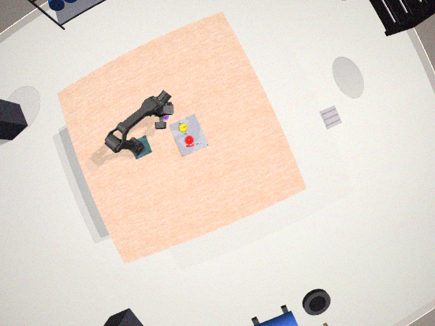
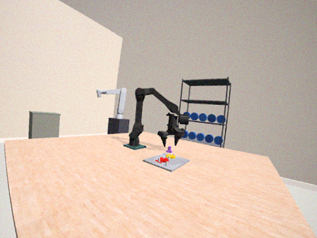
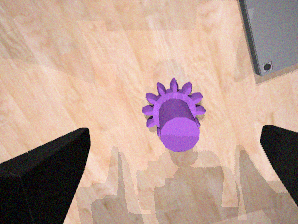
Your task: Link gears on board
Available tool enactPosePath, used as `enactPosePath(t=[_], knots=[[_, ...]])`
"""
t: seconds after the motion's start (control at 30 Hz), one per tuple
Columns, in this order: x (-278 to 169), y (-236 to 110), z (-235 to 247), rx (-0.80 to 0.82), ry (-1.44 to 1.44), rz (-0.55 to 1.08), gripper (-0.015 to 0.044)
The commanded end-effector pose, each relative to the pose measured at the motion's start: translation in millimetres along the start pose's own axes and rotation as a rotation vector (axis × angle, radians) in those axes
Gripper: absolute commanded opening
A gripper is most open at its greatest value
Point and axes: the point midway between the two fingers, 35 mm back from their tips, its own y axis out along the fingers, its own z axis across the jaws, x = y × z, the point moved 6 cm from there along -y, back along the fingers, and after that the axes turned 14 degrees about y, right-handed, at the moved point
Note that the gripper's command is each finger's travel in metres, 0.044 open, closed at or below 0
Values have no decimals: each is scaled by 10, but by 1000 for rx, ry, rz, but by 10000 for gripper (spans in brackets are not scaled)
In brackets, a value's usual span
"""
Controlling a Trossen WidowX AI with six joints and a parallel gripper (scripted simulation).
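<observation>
A purple gear [image 1: 165, 117] [image 2: 169, 150] [image 3: 174, 107] with a tall round knob stands upright on the table beside the grey board [image 1: 198, 131] [image 2: 180, 161] [image 3: 275, 35]. My gripper [image 2: 169, 145] is open and empty, pointing down above the purple gear. In the wrist view the gear lies between the two widely spaced fingers, a little ahead of their tips. On the board are the red gear [image 1: 189, 140] [image 2: 164, 160] and the yellow gear [image 1: 184, 127] [image 2: 170, 156], apart from each other. Short pegs show near them, too small to count surely. The yellow gear's stripe is barely visible.
A red arrow [image 1: 190, 146] is marked beside the red gear. The arm's base plate [image 1: 147, 147] [image 2: 134, 146] stands on the wooden table [image 1: 221, 189] [image 2: 132, 204], on the purple gear's side of the board. A board corner is at the wrist view's upper right.
</observation>
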Motion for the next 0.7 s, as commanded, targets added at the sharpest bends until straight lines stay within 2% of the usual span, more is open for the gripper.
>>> enactPosePath(t=[0.0, 0.27, 0.67], knots=[[0, 83, -12, -10, 1, -1, 440], [-1, 121, -15, -10, 1, -1, 440], [-1, 121, -15, -10, 1, -1, 125]])
